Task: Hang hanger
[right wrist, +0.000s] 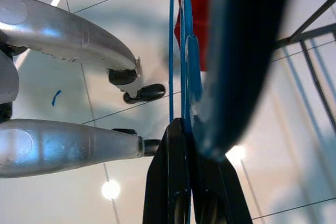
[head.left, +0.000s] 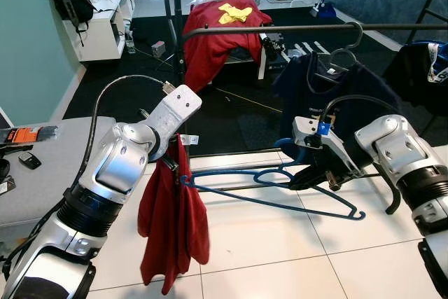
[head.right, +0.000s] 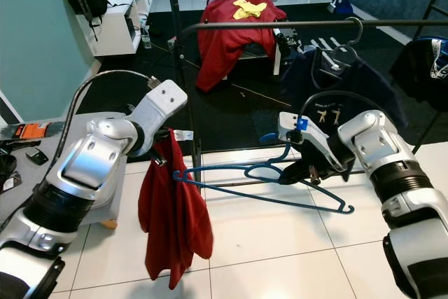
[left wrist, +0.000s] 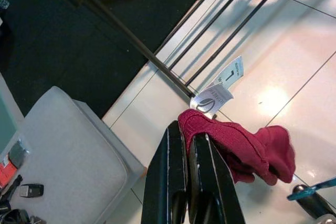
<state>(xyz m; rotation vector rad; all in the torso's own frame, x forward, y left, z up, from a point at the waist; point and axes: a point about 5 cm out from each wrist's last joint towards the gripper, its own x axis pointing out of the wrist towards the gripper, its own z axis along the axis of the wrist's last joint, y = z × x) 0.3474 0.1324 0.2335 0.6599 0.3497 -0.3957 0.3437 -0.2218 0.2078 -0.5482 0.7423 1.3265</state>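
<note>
Evidently the right gripper [head.left: 313, 176] is pinching the blue hanger [head.left: 280, 190] level below the rail [head.left: 315, 29] while the left gripper [head.left: 168, 162], fingers pressed together, is holding the red garment [head.left: 173, 222] at its end, presumably for dressing it before hanging.

Rail's mostly free on the left, crowded on the right

The dark rail [head.left: 308, 29] already carries a navy shirt [head.left: 329, 85] on its hanger right of middle, the left stretch is bare. Black upright post [head.left: 171, 54] stands left of middle, grey table [head.left: 42, 173] blocks the near left.
</note>
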